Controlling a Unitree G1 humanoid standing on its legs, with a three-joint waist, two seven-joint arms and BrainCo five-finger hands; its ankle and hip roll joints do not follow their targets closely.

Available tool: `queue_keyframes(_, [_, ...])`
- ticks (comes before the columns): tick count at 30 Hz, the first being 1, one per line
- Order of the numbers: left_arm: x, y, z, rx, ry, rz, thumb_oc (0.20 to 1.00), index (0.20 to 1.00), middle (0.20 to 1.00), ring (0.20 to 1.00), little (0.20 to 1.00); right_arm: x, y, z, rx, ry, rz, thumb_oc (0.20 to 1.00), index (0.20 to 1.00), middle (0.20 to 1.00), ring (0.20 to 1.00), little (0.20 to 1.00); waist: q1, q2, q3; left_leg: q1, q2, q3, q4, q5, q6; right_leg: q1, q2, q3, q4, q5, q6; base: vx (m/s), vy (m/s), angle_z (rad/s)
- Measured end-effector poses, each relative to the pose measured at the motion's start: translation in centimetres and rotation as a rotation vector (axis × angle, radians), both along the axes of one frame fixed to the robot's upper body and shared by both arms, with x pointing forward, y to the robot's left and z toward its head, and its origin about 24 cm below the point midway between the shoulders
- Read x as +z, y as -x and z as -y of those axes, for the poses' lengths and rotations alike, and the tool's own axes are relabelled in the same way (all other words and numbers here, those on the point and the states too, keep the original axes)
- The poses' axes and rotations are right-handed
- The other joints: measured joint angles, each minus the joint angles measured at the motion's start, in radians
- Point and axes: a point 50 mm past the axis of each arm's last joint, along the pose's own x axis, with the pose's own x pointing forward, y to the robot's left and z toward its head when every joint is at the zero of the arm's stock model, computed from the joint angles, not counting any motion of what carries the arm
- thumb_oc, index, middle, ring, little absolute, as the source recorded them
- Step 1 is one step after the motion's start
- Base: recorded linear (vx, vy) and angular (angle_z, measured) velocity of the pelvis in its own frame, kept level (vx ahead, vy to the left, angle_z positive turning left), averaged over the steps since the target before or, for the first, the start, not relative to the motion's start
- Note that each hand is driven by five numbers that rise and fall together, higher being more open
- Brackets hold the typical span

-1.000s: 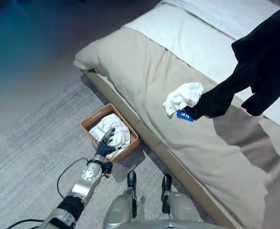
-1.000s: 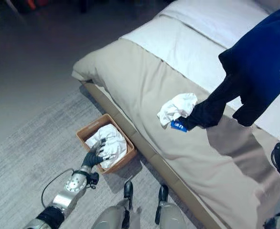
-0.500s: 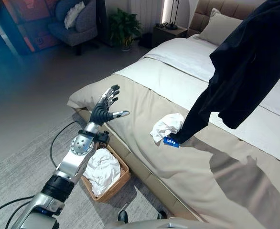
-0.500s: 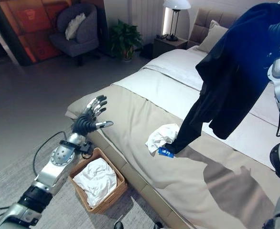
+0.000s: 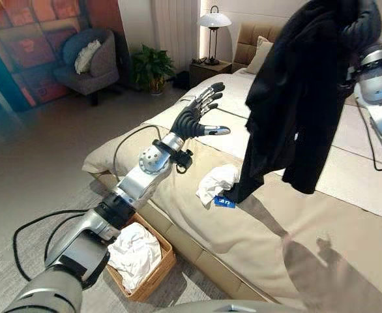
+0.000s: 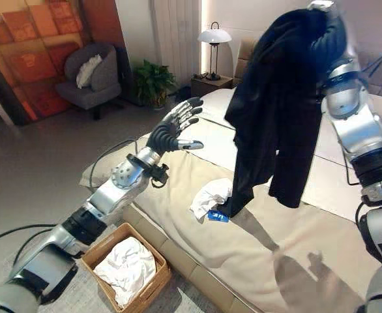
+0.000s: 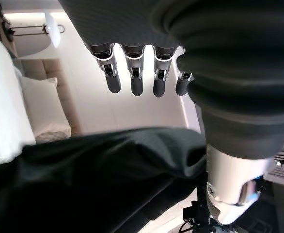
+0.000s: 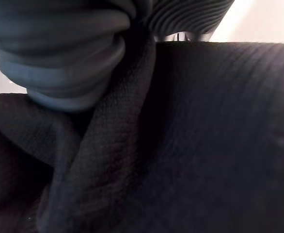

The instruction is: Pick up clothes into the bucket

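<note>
Since a second ago the left hand (image 5: 199,117) has left the basket (image 5: 153,277) on the floor and risen over the bed (image 5: 289,228), and the dark garment (image 5: 295,98) now hangs higher above the mattress, its lowest tip near the white cloth (image 5: 217,182). In the left eye view the left hand is held out with fingers spread and straight, holding nothing; the basket beside the bed contains a crumpled white garment (image 5: 133,253). In the right eye view the right hand (image 6: 328,29) is at the top of the dark garment, its ribbed cover half wrapped in the fabric, so I cannot tell how its fingers are set; the cloth drapes down from it, clear of the left hand. In the left wrist view the straight fingers (image 7: 134,77) point toward a pale wall, with the dark garment spread past them. In the right wrist view dark woven fabric (image 8: 181,145) presses against the ribbed cover.
</note>
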Motion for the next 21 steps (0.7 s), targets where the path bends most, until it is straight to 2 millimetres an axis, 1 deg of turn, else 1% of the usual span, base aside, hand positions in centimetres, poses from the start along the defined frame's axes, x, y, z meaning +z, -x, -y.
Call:
queue_keyframes(2, [-0.9, -0.4, 0.4, 0.017, -0.001, -0.047, 1.0, 1.0, 1.0, 1.0, 1.0, -0.2, 0.0, -1.2, 0.055, -0.005, -0.003, 0.2, 0.2, 0.2, 0.2, 0.2, -0.006, 0.001, 0.0, 0.001, 0.001, 0.002, 0.0, 0.0, 0.0, 0.0, 0.0, 0.001, 0.0, 0.0, 0.0, -0.01, 0.003, -0.02])
queue_keyframes(3, [-1.3, -0.5, 0.7, 0.026, 0.008, -0.07, 1.0, 1.0, 1.0, 1.0, 1.0, -0.3, 0.1, -2.2, 0.106, 0.0, -0.007, 0.2, 0.2, 0.2, 0.2, 0.2, -0.007, 0.001, -0.001, 0.001, 0.001, 0.002, 0.0, 0.0, 0.0, 0.0, 0.001, 0.002, 0.0, 0.0, 0.0, 0.0, 0.0, 0.0])
queue_keyframes(4, [-1.4, -0.5, 0.9, 0.028, 0.014, -0.076, 1.0, 1.0, 1.0, 1.0, 1.0, -0.4, 0.3, -2.7, 0.13, 0.007, -0.007, 0.2, 0.2, 0.2, 0.2, 0.2, -0.006, 0.001, -0.001, 0.001, 0.001, 0.002, 0.0, 0.0, 0.0, 0.0, 0.001, 0.002, 0.0, 0.0, 0.0, 0.0, 0.0, 0.0])
queue_keyframes(5, [-1.5, -0.5, 1.2, 0.032, 0.025, -0.083, 1.0, 1.0, 1.0, 1.0, 1.0, -0.6, 0.6, -3.7, 0.182, 0.019, -0.007, 0.2, 0.2, 0.2, 0.2, 0.2, -0.005, 0.001, -0.001, 0.001, 0.001, 0.002, 0.0, 0.0, 0.0, 0.0, 0.001, 0.002, 0.0, 0.002, -0.003, 0.0, 0.0, 0.0])
queue_keyframes(6, [-1.5, -0.5, 1.3, 0.033, 0.032, -0.086, 1.0, 1.0, 1.0, 1.0, 1.0, -0.7, 0.7, -4.2, 0.204, 0.025, -0.009, 0.2, 0.2, 0.2, 0.2, 0.2, -0.003, 0.001, -0.001, 0.002, 0.001, 0.002, 0.0, 0.0, 0.0, 0.001, 0.001, 0.002, 0.0, 0.003, -0.004, 0.0, 0.0, 0.0])
queue_keyframes(7, [-1.5, -0.5, 1.5, 0.033, 0.039, -0.088, 1.0, 1.0, 1.0, 1.0, 1.0, -1.0, 0.8, -5.1, 0.245, 0.028, -0.015, 0.2, 0.2, 0.2, 0.2, 0.2, -0.003, 0.001, -0.001, 0.003, 0.0, 0.002, 0.0, 0.001, 0.0, 0.003, 0.0, 0.002, 0.0, 0.003, -0.004, 0.0, 0.0, 0.0])
queue_keyframes(14, [-1.1, -1.0, 1.6, 0.056, 0.042, -0.101, 1.0, 1.0, 1.0, 1.0, 1.0, -2.7, 0.6, -7.8, 0.364, 0.072, -0.095, 0.2, 0.2, 0.2, 0.2, 0.2, 0.0, -0.002, 0.0, 0.009, -0.001, 0.0, 0.0, 0.001, 0.0, 0.01, -0.001, -0.001, 0.0, 0.003, -0.004, 0.0, 0.0, 0.0])
queue_keyframes(17, [-0.9, -1.1, 1.9, 0.057, 0.038, -0.095, 1.0, 1.0, 1.0, 1.0, 1.0, -2.8, 1.0, -8.9, 0.418, 0.081, -0.1, 0.2, 0.2, 0.2, 0.2, 0.2, 0.001, -0.003, 0.001, 0.009, -0.001, -0.002, 0.0, 0.001, 0.0, 0.011, 0.0, -0.003, 0.0, 0.003, -0.004, 0.0, 0.0, 0.0])
queue_keyframes(21, [-0.6, -1.2, 2.9, 0.032, 0.039, -0.098, 1.0, 1.0, 1.0, 1.0, 1.0, -3.0, 1.4, -10.3, 0.485, 0.091, -0.112, 0.2, 0.2, 0.2, 0.2, 0.2, 0.002, -0.007, 0.003, 0.01, -0.001, -0.003, 0.0, 0.001, 0.0, 0.013, -0.001, -0.004, 0.0, 0.002, -0.003, 0.0, 0.0, 0.0])
